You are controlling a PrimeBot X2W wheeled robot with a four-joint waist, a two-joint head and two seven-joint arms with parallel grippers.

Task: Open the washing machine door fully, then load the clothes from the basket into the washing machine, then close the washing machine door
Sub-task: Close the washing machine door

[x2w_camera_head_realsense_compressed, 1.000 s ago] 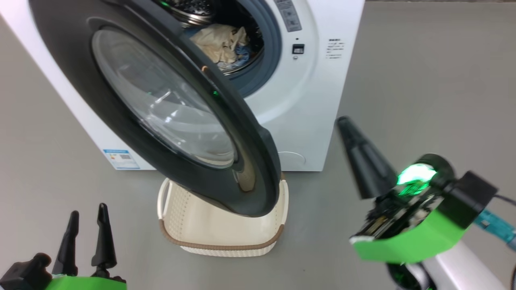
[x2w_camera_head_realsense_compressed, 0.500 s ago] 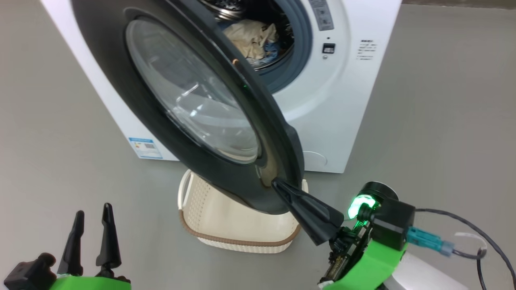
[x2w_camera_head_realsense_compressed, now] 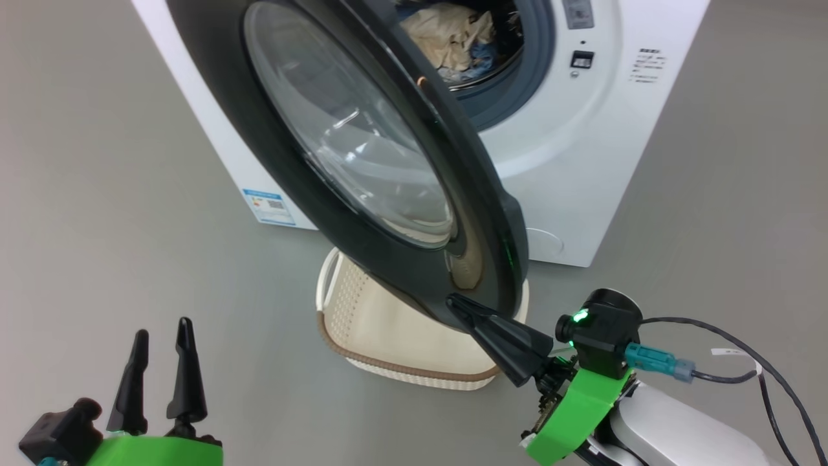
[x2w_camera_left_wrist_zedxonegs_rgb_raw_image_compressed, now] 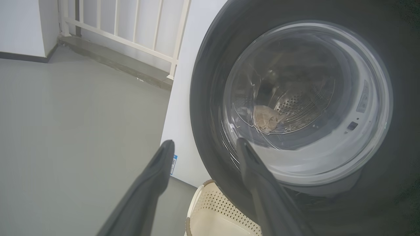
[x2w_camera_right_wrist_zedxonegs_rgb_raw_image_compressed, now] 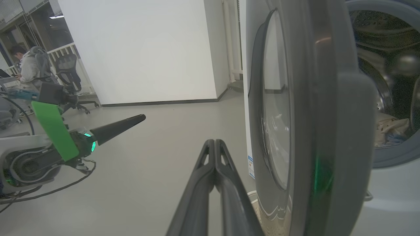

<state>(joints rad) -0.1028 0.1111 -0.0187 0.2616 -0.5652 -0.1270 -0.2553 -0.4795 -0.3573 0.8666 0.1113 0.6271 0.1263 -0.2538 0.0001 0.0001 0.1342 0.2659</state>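
Observation:
The white washing machine stands with its black-rimmed washing machine door swung out partway over the basket. Cream and blue clothes lie in the drum; the basket's visible part holds nothing. My right gripper is shut and empty, its tip at the door's lower rim on the outer-face side; contact is unclear. In the right wrist view the shut right gripper points along beside the door. My left gripper hangs open and empty at the lower left, facing the door glass.
Grey floor surrounds the machine. A blue label sits low on the machine's front. A white railing runs behind it. A seated person and an office chair are far off by a white wall. My right arm's cable trails right.
My right gripper came down and left from beside the machine to the door's lower rim. The head camera shifted, sliding the scene right. The left gripper stays open.

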